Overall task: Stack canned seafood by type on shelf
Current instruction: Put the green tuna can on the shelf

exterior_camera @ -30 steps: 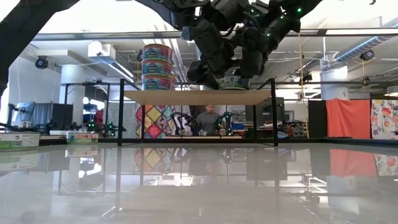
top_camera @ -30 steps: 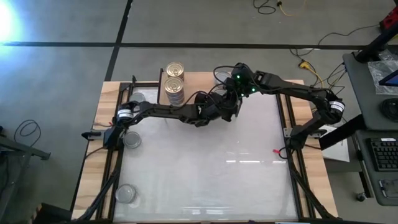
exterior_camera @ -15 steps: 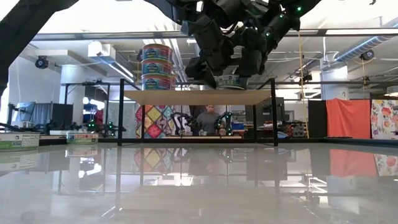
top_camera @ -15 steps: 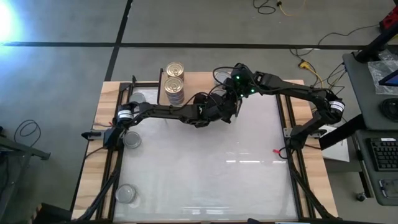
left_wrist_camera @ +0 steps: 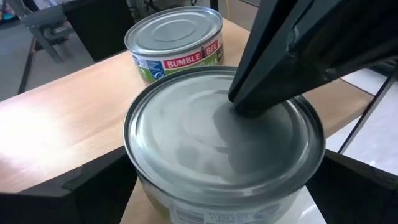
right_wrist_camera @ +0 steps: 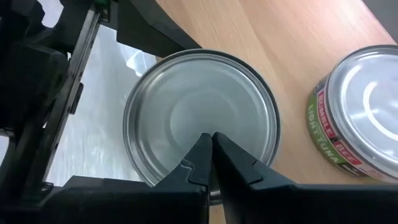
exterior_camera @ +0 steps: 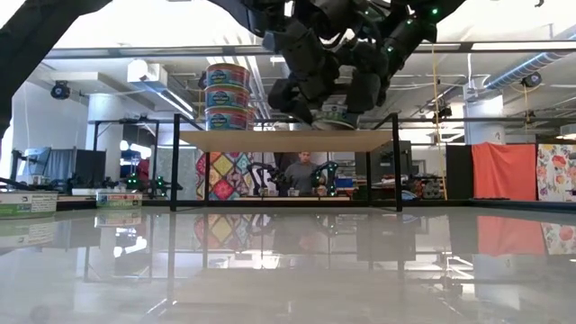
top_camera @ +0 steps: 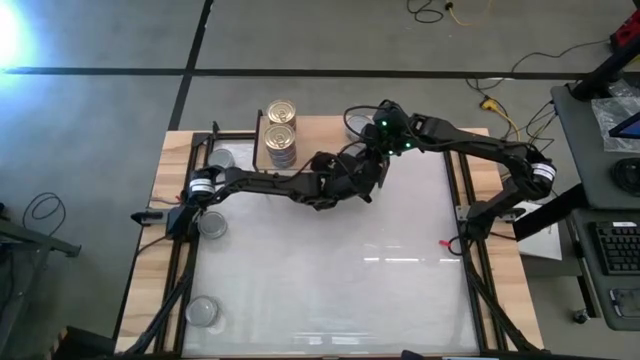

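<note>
- While a gold-lidded stack (top_camera: 281,128) already stands on the shelf (exterior_camera: 283,140), silver tins (top_camera: 212,224) wait on the surface (top_camera: 330,280).
- Left pincer (left_wrist_camera: 224,180) spread around a silver tin (left_wrist_camera: 224,140) on the shelf; right pincer (right_wrist_camera: 210,163) pressed together, tips on its lid.
- Arms hide that tin from above.

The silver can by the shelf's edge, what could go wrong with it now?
1. The silver can sits right at the edge of the shelf. The left gripper is open around it, so a bump while backing off might knock it down.
2. The shut right gripper presses on its lid. If it slips sideways, it could shove the can into the neighbouring can.
</note>
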Robot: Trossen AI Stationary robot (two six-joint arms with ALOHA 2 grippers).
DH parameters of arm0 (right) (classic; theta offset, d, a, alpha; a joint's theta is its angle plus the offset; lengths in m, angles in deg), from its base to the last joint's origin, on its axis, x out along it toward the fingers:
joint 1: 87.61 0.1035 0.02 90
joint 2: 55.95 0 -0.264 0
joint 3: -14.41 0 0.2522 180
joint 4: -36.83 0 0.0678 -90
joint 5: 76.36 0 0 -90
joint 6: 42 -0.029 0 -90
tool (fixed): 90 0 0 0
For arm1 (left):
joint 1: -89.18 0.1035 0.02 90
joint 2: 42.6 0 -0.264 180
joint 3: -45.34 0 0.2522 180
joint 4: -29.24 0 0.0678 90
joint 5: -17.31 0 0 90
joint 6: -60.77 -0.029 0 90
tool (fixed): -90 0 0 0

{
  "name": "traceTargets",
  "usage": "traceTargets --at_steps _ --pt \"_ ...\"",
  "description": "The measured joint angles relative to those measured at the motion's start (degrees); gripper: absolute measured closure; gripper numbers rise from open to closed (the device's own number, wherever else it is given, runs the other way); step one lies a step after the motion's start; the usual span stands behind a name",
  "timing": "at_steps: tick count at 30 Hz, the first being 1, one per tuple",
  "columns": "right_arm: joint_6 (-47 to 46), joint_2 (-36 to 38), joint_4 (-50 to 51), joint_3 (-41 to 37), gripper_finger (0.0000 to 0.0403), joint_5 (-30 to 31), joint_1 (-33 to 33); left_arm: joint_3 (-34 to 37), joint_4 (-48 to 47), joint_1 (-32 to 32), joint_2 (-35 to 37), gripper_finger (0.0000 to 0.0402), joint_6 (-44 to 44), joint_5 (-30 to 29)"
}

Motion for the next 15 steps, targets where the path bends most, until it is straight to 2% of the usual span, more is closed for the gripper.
traceTargets --at_steps 8,15 --pt "0.7 0.4 0.4 0.0 0.0390 0.1 -0.1 6.2 14.1 0.0 0.0 0.0002 -2.9 0.0" --pt "0.8 0.5 0.8 -0.1 0.0390 0.5 -0.6 15.8 38.8 0.1 0.1 0.0002 -13.2 0.9"
